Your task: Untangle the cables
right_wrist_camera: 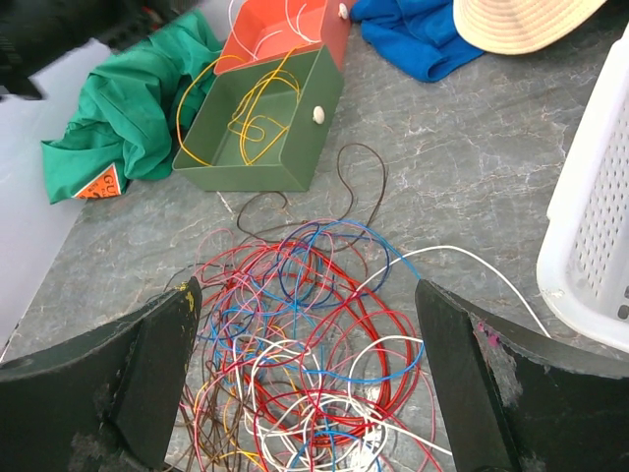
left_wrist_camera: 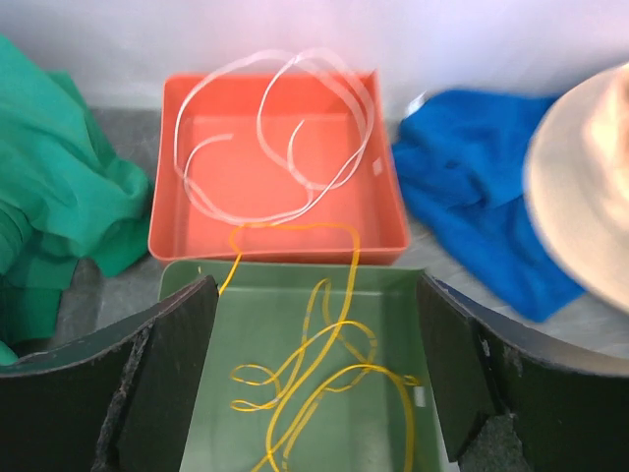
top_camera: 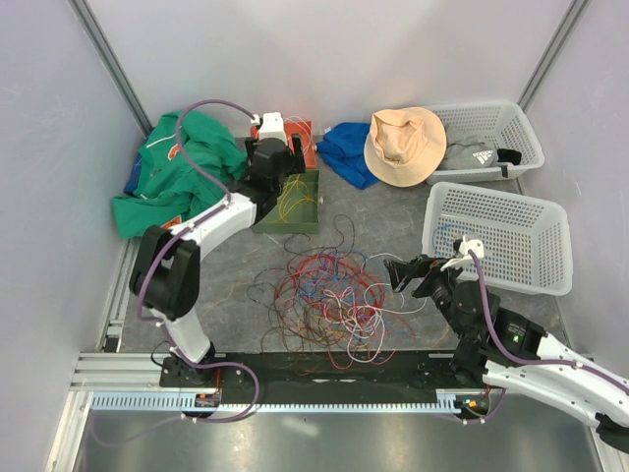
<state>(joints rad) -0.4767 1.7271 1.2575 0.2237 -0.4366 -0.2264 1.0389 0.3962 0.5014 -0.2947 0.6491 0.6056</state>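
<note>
Nearest, the right end effector (right_wrist_camera: 307,295), fingers spread and holding nothing, hangs at the right edge of the tangled cables (top_camera: 329,305) piled mid-table. Grey table shows between the pile and the white basket (top_camera: 496,236) on the right. Far left, the left end effector (left_wrist_camera: 316,295), also spread, hovers over the green tray (top_camera: 295,224) of yellow strands (left_wrist_camera: 334,379). The orange tray (left_wrist_camera: 169,197), touching its far side, holds white strands (left_wrist_camera: 295,128).

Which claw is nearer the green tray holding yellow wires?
Left. The left claw hovers directly over the green tray; the right claw sits farther away, above the tangled cables.
</note>
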